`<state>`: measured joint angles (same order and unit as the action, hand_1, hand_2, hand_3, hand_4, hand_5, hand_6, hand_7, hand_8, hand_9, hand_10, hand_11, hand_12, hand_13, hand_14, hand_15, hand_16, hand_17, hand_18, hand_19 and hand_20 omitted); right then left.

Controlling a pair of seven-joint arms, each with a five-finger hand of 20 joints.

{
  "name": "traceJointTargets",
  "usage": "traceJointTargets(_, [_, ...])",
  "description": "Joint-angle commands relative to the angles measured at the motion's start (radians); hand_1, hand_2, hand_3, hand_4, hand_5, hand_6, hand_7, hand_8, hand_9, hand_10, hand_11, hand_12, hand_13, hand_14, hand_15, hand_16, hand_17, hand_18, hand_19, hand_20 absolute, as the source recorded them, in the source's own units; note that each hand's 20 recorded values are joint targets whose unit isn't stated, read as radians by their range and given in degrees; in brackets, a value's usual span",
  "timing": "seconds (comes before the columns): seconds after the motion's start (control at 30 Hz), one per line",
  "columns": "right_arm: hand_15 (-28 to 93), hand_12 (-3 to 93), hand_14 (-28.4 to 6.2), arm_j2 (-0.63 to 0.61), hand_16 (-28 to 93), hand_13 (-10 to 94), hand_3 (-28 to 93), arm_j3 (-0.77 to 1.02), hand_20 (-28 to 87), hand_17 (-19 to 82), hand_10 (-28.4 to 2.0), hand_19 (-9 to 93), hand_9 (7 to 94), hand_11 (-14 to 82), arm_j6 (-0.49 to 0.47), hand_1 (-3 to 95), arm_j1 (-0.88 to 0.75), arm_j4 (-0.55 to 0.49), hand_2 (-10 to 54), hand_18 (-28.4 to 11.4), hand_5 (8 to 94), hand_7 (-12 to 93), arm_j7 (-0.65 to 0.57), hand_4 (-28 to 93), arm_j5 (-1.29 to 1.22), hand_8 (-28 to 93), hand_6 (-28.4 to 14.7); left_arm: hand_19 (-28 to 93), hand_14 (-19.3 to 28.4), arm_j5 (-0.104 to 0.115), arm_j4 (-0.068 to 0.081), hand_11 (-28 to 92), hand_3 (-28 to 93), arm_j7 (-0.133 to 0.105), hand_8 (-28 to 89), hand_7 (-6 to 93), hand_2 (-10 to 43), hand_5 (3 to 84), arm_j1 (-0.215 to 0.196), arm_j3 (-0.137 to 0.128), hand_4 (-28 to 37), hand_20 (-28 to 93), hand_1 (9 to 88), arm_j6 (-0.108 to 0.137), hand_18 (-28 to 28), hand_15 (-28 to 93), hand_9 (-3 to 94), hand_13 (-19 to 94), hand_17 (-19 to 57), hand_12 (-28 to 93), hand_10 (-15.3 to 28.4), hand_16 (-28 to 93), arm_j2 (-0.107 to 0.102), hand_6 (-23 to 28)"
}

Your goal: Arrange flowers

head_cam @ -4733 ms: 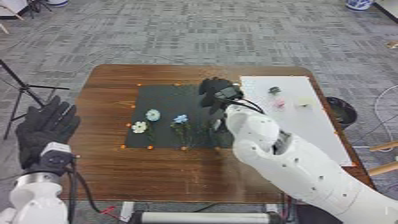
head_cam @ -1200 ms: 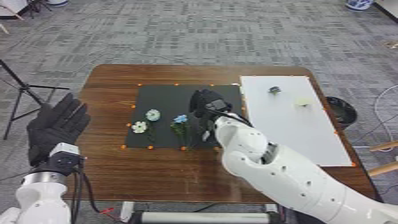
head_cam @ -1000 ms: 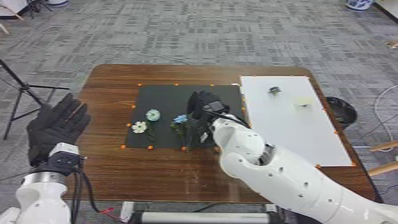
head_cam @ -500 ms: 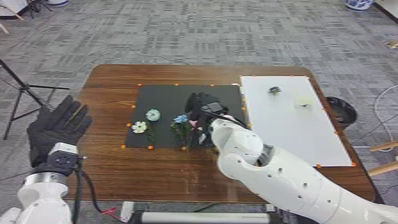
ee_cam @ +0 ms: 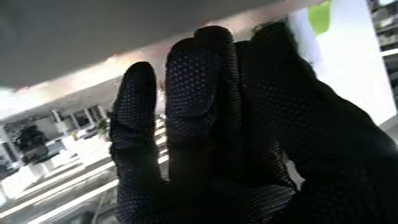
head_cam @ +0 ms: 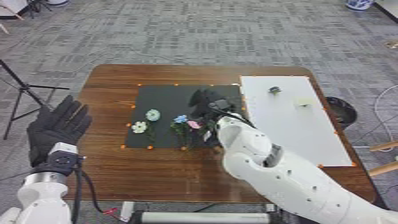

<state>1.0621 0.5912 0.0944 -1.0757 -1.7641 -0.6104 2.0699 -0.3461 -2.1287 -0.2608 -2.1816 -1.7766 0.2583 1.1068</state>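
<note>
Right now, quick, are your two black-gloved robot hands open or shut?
Left hand: open, empty.
Right hand: open, near the pink flower on the black rectangular mat.

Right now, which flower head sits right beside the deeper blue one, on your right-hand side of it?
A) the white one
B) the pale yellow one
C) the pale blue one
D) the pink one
D: in the head view the pink flower lies on the black mat just to the right of the deeper blue flower, near the right robot hand.
</note>
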Motion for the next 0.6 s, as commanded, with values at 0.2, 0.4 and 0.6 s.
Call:
traceJointTargets(0.2, [63,16.4,-6.0,-0.372,38,64,75,0.217,37,29,-12.2,73,57.3,13.4,0.072,50.8,0.015,0.098,-9.5,-20.1,56.9,16,-0.066,-28,0.022,-11,-2.1,35,14.8,-0.011,-0.027,20,71,-0.039,-8,9.0,18.3,42.3,-0.077,-0.029,-28.3,7,24.5,-0.016,13.9,24,33.4,25,-8.7,8,14.6,-6,0.020,9.1])
traceJointTargets(0.4, [63,14.6,-4.8,-0.440,38,64,74,0.250,37,29,-11.9,74,51.6,9.9,-0.095,52.4,0.039,0.156,-9.5,-19.8,53.4,16,-0.128,-28,-0.011,-12,-2.3,35,14.7,-0.006,-0.027,20,70,-0.049,-8,9.1,18.2,42.4,-0.075,-0.027,-28.3,7,24.7,0.000,13.8,23,33.7,25,-8.5,8,14.5,-5,0.021,8.8])
traceJointTargets(0.6, [61,13.6,-3.4,-0.464,40,62,71,0.245,37,29,-11.0,74,46.6,8.2,-0.141,58.5,0.041,0.183,-9.5,-19.9,48.0,14,-0.120,-28,-0.006,-12,-2.4,35,14.8,-0.002,-0.025,20,70,-0.058,-8,9.0,18.3,42.7,-0.070,-0.023,-28.3,7,24.7,0.003,13.8,23,33.8,25,-8.4,8,14.5,-5,0.011,9.0])
